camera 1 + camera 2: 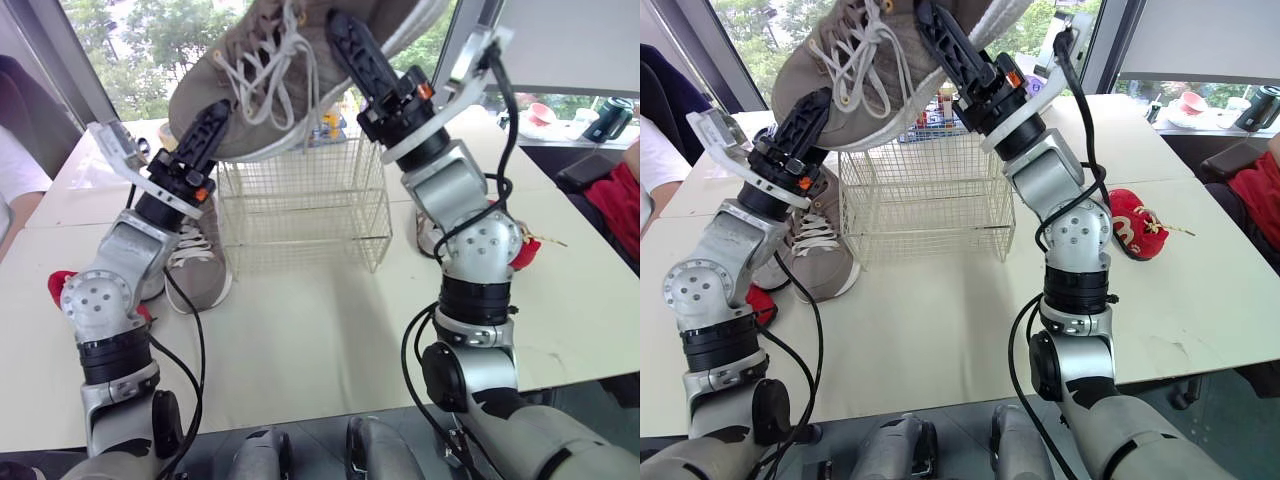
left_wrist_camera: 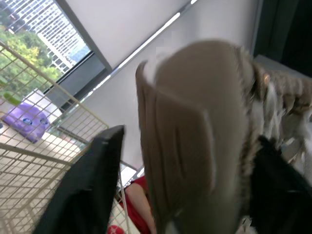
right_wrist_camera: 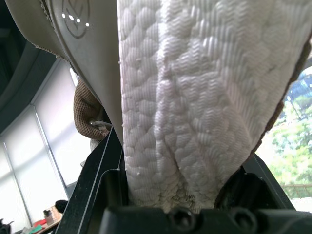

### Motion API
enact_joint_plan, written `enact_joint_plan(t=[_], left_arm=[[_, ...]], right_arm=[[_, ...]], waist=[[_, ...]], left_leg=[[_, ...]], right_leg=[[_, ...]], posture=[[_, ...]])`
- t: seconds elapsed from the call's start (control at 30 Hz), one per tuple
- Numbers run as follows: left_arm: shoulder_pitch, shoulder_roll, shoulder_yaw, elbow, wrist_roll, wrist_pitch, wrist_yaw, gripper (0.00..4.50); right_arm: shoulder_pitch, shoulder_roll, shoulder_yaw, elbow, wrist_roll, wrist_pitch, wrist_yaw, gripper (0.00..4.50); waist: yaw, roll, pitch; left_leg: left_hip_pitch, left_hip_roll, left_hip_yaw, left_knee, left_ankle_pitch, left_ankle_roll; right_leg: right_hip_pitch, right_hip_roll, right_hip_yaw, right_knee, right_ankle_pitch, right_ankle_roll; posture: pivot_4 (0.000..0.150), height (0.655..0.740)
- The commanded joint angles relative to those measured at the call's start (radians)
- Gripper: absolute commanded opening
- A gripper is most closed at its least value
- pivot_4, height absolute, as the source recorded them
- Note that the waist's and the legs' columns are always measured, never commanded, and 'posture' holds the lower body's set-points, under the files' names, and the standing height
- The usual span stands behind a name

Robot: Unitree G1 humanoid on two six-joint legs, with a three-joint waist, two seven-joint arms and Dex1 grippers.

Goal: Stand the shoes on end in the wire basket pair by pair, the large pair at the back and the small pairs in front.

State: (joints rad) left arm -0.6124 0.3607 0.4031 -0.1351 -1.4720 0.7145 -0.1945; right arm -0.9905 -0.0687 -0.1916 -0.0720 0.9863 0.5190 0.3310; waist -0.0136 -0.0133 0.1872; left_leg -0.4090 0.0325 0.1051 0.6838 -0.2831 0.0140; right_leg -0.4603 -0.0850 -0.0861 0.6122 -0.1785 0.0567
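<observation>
Two grippers, one big grey-brown mesh sneaker (image 1: 225,75) held above the cream wire basket (image 1: 300,200).
Right gripper (image 1: 340,30) clamps the white sole; left gripper (image 1: 215,118) has fingers apart around the toe.

No words or numbers are reading clearly anywhere. On the heel of the grey shoe (image 3: 97,73) a round embossed emblem (image 3: 75,19) is showing a V-like figure inside a ring, its brand unclear. At 3 o'clock from the wire basket (image 1: 930,200), a red shoe (image 1: 1135,215) is bearing a pale, m-like mark.
</observation>
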Motion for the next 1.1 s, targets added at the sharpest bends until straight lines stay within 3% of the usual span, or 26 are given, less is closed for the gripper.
enact_joint_plan(t=[0.03,0.13,0.23,0.43,0.6,0.77,0.93,1.1], left_arm=[[0.01,0.077,-0.038,-0.069,0.077,0.031,-0.028,4.3],[0.044,0.178,-0.066,-0.15,0.111,0.079,-0.089,4.3],[0.073,0.198,-0.046,-0.201,0.026,0.098,-0.09,4.3],[0.213,0.318,-0.01,-0.347,-0.17,0.164,-0.045,4.3],[0.342,0.387,0.006,-0.411,-0.265,0.168,-0.063,4.3],[0.497,0.402,0.035,-0.433,-0.223,0.149,-0.094,4.3],[0.561,0.418,0.057,-0.458,-0.217,0.126,-0.104,4.3],[0.583,0.421,0.034,-0.471,-0.176,0.106,-0.111,4.3]], right_arm=[[-0.124,-0.067,-0.041,0.035,-0.027,-0.073,0.097,1.7],[-0.231,-0.184,-0.12,0.163,-0.018,-0.092,0.179,1.7],[-0.297,-0.26,-0.143,0.246,-0.041,-0.116,0.255,1.7],[-0.465,-0.444,0.025,0.596,-0.351,-0.334,0.636,1.7],[-0.587,-0.445,0.092,0.935,-0.518,-0.551,0.841,1.7],[-0.653,-0.434,0.147,1.186,-0.684,-0.75,0.913,1.7],[-0.679,-0.421,0.171,1.307,-0.789,-0.816,0.939,1.7],[-0.707,-0.389,0.151,1.381,-0.835,-0.712,0.938,1.7]], waist=[[0.0,0.0,0.0],[0.001,0.0,0.001],[0.004,0.0,0.001],[-0.013,0.001,0.001],[-0.023,0.002,0.002],[-0.025,0.003,0.003],[-0.021,0.003,0.003],[-0.021,0.003,0.003]], left_leg=[[0.0,0.0,0.0,0.0,0.0,0.0],[0.0,0.0,0.0,0.0,0.0,0.0],[-0.001,0.0,0.0,-0.001,-0.001,0.001],[0.0,0.0,0.002,-0.002,-0.002,0.002],[0.001,0.001,0.001,-0.002,-0.001,0.001],[-0.001,0.001,0.001,-0.002,-0.001,0.001],[-0.001,0.001,0.002,-0.002,0.0,-0.001],[-0.001,0.001,0.001,-0.002,0.002,-0.004]], right_leg=[[0.0,0.0,0.0,0.0,0.0,0.0],[0.0,0.0,0.0,0.0,0.0,0.0],[0.0,0.0,-0.001,-0.001,0.0,0.0],[-0.002,-0.001,0.002,-0.002,-0.001,0.0],[-0.002,0.001,0.002,-0.001,-0.001,-0.001],[-0.003,0.001,0.002,-0.002,-0.001,-0.001],[-0.003,-0.001,0.001,-0.003,-0.001,-0.001],[-0.002,-0.002,0.001,-0.002,-0.002,-0.003]], posture=[[0.15,0.74],[0.15,0.74],[0.15,0.74],[0.15,0.74],[0.15,0.74],[0.15,0.74],[0.15,0.74],[0.15,0.74]])
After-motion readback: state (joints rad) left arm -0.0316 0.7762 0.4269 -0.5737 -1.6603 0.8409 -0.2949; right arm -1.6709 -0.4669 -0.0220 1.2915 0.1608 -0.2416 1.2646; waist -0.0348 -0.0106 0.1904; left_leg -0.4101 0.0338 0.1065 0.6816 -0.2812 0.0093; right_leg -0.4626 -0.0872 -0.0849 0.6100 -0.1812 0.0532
